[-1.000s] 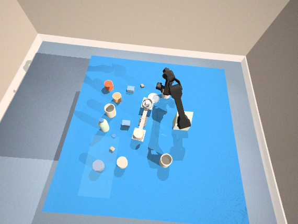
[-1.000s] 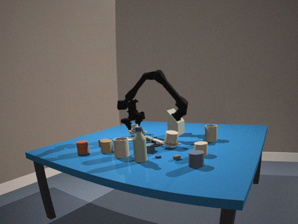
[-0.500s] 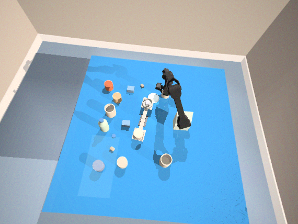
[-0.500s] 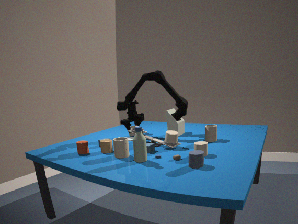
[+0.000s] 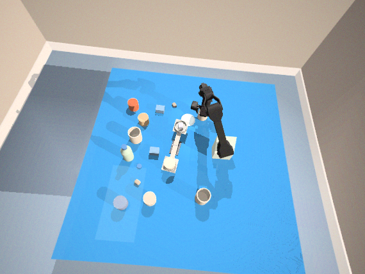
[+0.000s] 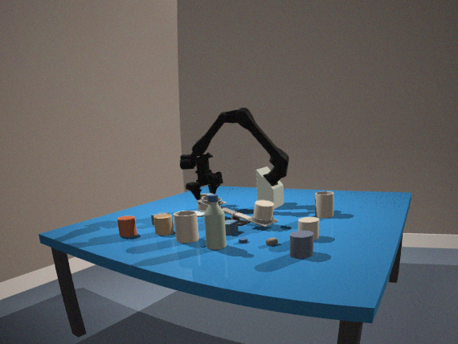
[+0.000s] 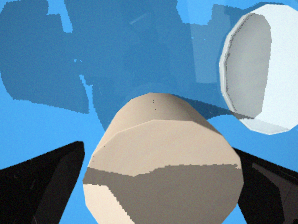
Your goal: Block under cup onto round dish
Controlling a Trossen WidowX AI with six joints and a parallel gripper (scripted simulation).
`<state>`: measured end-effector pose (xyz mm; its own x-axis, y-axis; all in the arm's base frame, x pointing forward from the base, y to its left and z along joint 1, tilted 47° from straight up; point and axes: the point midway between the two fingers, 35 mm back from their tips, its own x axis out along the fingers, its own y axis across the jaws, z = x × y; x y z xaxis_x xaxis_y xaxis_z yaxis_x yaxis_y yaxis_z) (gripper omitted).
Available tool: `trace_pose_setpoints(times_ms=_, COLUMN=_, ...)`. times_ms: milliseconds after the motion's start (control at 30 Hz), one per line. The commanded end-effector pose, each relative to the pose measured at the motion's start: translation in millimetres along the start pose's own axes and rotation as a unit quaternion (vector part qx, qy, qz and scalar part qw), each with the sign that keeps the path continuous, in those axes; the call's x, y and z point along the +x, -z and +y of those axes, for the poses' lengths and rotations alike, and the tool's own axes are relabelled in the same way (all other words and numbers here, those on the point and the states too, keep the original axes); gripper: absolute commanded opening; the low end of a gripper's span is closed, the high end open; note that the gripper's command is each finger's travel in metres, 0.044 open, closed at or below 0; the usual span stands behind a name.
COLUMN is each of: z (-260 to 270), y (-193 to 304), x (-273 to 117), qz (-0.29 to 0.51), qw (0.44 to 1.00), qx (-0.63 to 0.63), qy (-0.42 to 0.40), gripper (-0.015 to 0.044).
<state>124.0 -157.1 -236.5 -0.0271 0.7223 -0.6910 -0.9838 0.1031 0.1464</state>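
The lifted cream cup (image 5: 202, 116) (image 7: 160, 142) stands closed end up on the table, just right of the round white dish (image 5: 189, 120) (image 7: 284, 95) in the top view, apart from it. My gripper (image 5: 202, 112) (image 6: 205, 194) (image 7: 154, 152) is open around this cup; a gap shows at the left finger in the wrist view. A small pale block (image 5: 180, 125) lies uncovered on the balance's far pan, inside its ring. The other cup (image 5: 169, 163) (image 6: 263, 210) stands on the near pan of the balance (image 5: 175, 148). No cup is seen over the dish.
Orange (image 5: 133, 105) (image 6: 127, 227), tan (image 5: 143, 120) and cream cups (image 5: 135, 136), and a green bottle (image 5: 127, 154) (image 6: 215, 229), stand left of the balance. Blue blocks (image 5: 160, 109) (image 5: 154, 151) lie nearby. A tall cream cup (image 5: 203, 196) (image 6: 325, 205) stands in front of the arm's base.
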Motion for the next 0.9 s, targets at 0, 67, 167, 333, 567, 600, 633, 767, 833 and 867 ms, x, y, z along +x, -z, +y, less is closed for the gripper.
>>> trace_pose_setpoints(times_ms=0, z=-2.0, y=3.7, x=-42.6, qz=0.012, qw=1.0, qx=-0.002, qy=0.008, gripper=0.044)
trace_pose_setpoints(times_ms=67, z=-1.8, y=3.5, x=-45.6, qz=0.012, qw=1.0, qx=-0.002, qy=0.008, gripper=0.044)
trace_pose_setpoints(times_ms=167, z=-1.8, y=3.5, x=-45.6, qz=0.012, qw=1.0, qx=-0.002, qy=0.008, gripper=0.044)
trace_pose_setpoints(times_ms=333, z=-12.2, y=3.3, x=-57.2, qz=0.037, qw=0.999, qx=0.006, qy=0.02, gripper=0.0335)
trace_pose_setpoints(times_ms=567, z=-23.7, y=-5.1, x=-64.9, qz=0.041, qw=0.994, qx=0.096, qy=0.028, gripper=0.026)
trace_pose_setpoints(times_ms=600, z=-25.4, y=-6.7, x=-65.8, qz=0.04, qw=0.992, qx=0.113, qy=0.028, gripper=0.026)
trace_pose_setpoints(times_ms=633, z=-27.0, y=-8.4, x=-66.6, qz=0.04, qw=0.99, qx=0.13, qy=0.029, gripper=0.026)
trace_pose_setpoints(times_ms=767, z=-33.4, y=-15.2, x=-69.7, qz=0.036, qw=0.979, qx=0.199, qy=0.032, gripper=0.026)
trace_pose_setpoints(times_ms=833, z=-36.6, y=-18.7, x=-71.2, qz=0.035, qw=0.971, qx=0.232, qy=0.033, gripper=0.026)
trace_pose_setpoints(times_ms=867, z=-38.2, y=-20.4, x=-71.9, qz=0.034, qw=0.967, qx=0.249, qy=0.033, gripper=0.026)
